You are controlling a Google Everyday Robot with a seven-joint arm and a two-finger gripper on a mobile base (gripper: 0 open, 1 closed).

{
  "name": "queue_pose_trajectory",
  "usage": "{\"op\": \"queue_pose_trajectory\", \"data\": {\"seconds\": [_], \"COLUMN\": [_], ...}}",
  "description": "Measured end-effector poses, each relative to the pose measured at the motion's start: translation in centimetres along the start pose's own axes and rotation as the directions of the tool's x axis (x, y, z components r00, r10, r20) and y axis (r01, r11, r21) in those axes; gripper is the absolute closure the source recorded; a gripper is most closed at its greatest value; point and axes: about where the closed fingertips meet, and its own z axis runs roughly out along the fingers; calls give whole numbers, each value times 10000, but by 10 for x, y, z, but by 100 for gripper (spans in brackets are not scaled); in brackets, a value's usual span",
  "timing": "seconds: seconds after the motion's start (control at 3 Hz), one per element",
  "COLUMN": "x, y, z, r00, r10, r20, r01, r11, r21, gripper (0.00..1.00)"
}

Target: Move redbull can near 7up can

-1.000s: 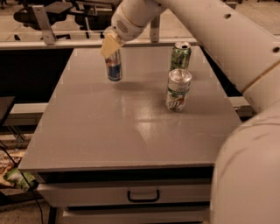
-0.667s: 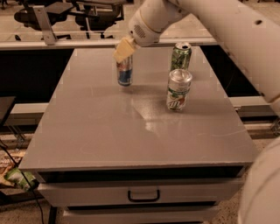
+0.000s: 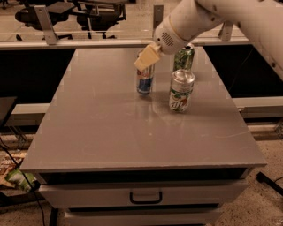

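The redbull can (image 3: 145,80), slim and blue-and-silver, is held upright just above the grey table (image 3: 97,132), just left of the 7up can (image 3: 181,91), a wider silver-white can with green lettering and a red spot. My gripper (image 3: 146,58) is at the redbull can's top, its cream fingers (image 3: 147,57) covering the can's upper part. The white arm reaches in from the upper right.
A dark-green can (image 3: 184,57) stands behind the 7up can, near the arm. The table's back edge meets a rail with office chairs (image 3: 93,13) beyond. A drawer with a handle (image 3: 146,197) is under the table front.
The gripper has carried the redbull can from the table's back left toward the right; it is still moving toward the 7up can.
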Motion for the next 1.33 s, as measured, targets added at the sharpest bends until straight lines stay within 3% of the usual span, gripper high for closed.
{"op": "queue_pose_trajectory", "data": {"seconds": [0.33, 0.67, 1.33], "x": [19, 37, 42], "y": [-1, -1, -5], "z": [-13, -16, -14], "r00": [9997, 9990, 9990], "r10": [143, 334, 435], "r20": [-195, -304, -102], "r01": [-140, -327, -431], "r11": [9997, 9992, 9986], "r21": [178, 231, 320], "gripper": [100, 80, 34]}}
